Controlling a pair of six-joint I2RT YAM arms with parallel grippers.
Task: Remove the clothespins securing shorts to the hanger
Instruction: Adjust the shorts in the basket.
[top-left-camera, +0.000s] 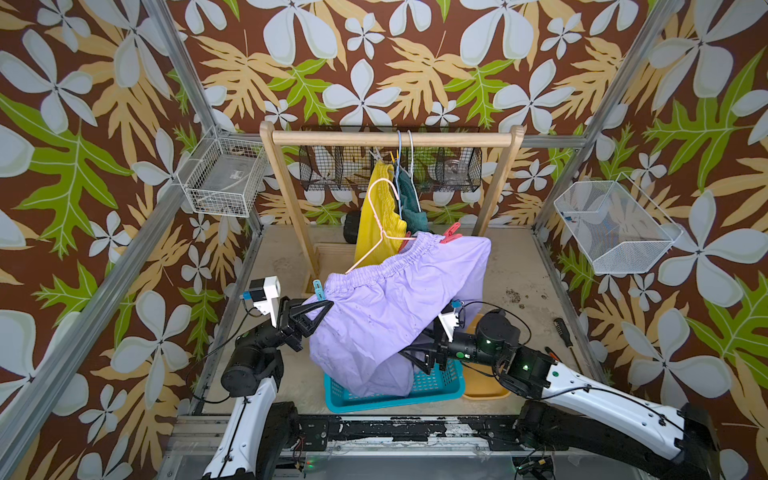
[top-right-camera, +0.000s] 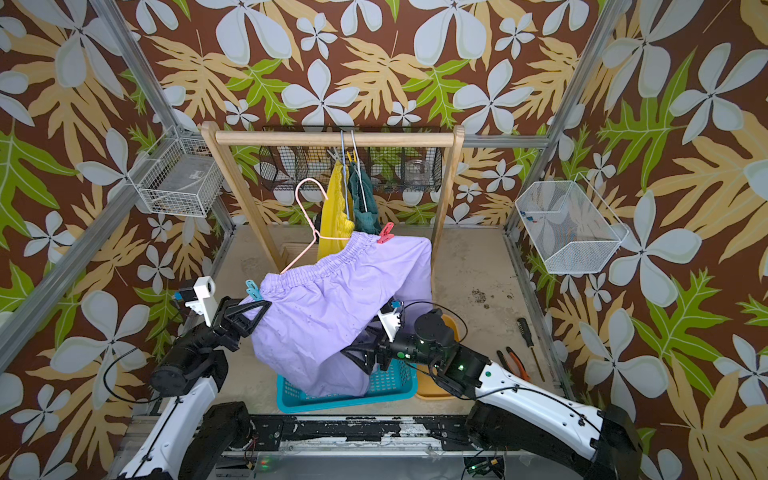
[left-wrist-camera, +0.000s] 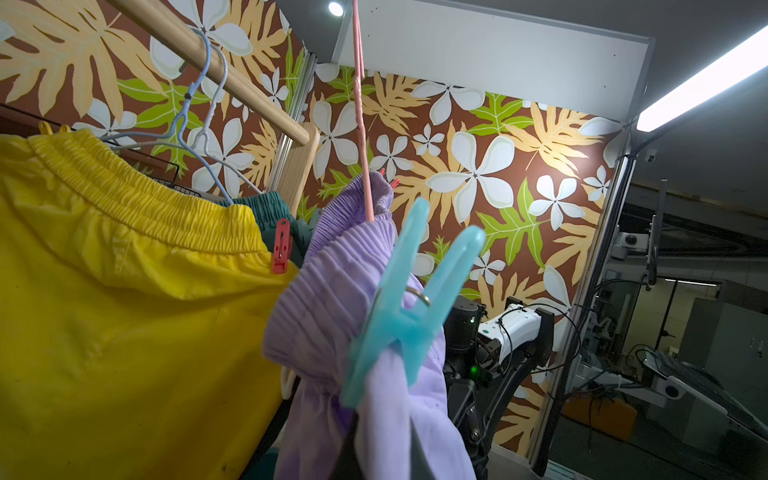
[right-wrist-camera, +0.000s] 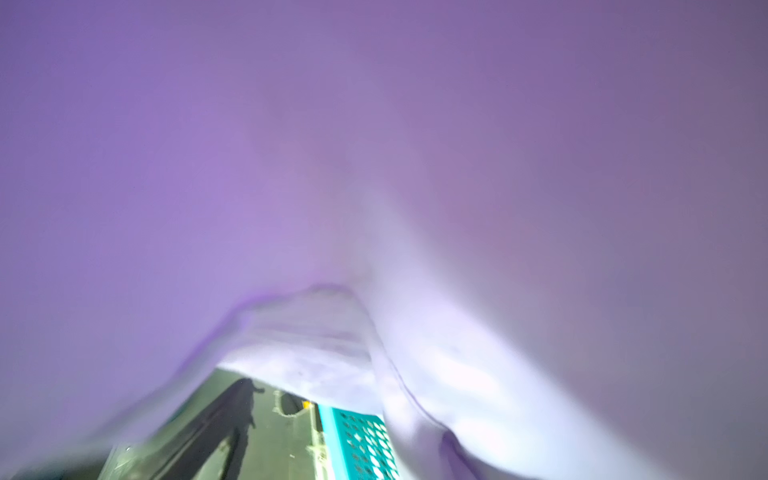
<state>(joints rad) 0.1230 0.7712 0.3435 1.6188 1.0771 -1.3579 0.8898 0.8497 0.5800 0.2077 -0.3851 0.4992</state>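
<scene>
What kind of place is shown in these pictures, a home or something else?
Probably a robot test booth dressed as a laundry corner, not a home: metal frame posts hold flower-print walls, a wooden clothes rail carries yellow shorts, and two robot arms stand at the front.

Both top views looked steeply down from the front toward the wooden rail (top-left-camera: 390, 139), sharing the whole scene. The left wrist camera looked upward, very close to the light blue clothespin (left-wrist-camera: 411, 307) on the lilac shorts (left-wrist-camera: 332, 291); the right wrist camera sat under that same cloth, glimpsing the teal basket (right-wrist-camera: 361, 440).
</scene>
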